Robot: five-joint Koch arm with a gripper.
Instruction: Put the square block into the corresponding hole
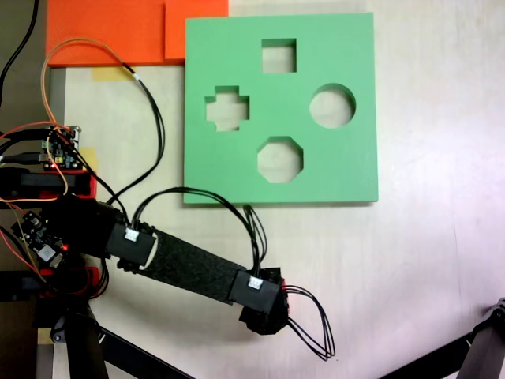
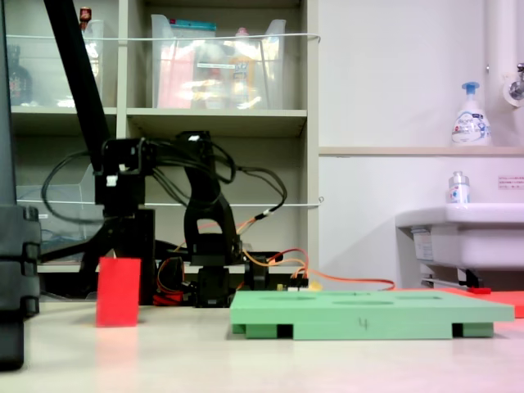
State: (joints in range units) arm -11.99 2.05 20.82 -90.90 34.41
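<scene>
Beside the green board [image 2: 360, 313] stands the square block [image 2: 119, 291] — tool [image 2: 121, 246] above, grip unclear.

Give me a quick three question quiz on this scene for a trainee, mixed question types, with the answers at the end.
1. True or false: the block already sits in the square hole.
2. How many cutouts does the board have? A three, B four, C five.
3. Fill in: the flat sheets at the board's corner in the first exterior view are ____.

Key
1. False: in the second exterior view it stands on the table, apart from the board.
2. B: square, cross, circle, octagon.
3. Orange.
</scene>
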